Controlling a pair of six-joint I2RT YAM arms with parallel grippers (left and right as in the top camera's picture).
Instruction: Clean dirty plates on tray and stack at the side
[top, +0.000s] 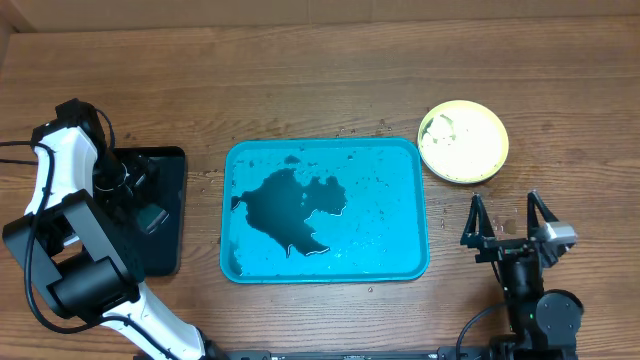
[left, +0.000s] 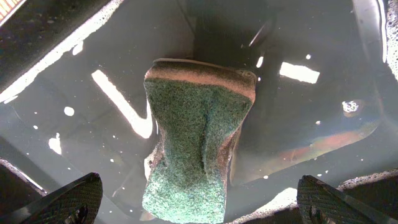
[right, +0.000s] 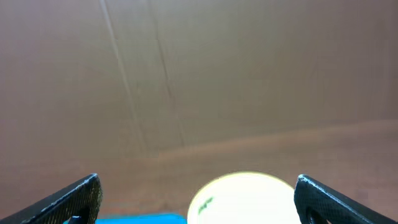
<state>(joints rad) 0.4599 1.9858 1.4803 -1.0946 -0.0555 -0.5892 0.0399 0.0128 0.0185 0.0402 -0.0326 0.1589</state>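
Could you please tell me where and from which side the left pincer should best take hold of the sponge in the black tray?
Probably across its narrowed middle, coming straight down from above. The sponge lies green side up in the wet black tray, its long axis running between the fingers of the open left pincer, so they would close on its long sides.

Overhead looks straight down on the desk. Left wrist sits close above the black tray; right wrist and overhead share the plates.
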